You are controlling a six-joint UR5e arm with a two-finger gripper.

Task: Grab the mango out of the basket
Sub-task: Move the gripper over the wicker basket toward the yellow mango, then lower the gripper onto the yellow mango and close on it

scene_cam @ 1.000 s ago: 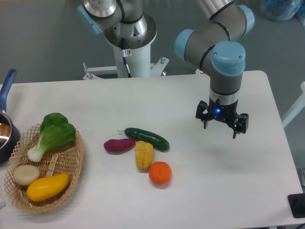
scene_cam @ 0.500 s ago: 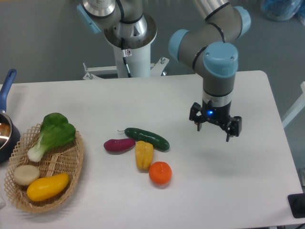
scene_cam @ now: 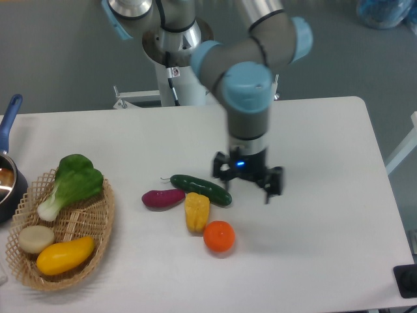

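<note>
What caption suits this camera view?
Open gripper hovers by the cucumber, far from the mango in the basket.

One fixed camera, set high at the front edge of the worktop [scene_cam: 130,137], looking down and across toward the arm's base column [scene_cam: 179,72]. Mid-range; nearly whole worktop framed, left edge cropped.

White table [scene_cam: 130,140] bears basket [scene_cam: 104,225], cucumber [scene_cam: 201,189], orange [scene_cam: 219,236].
</note>
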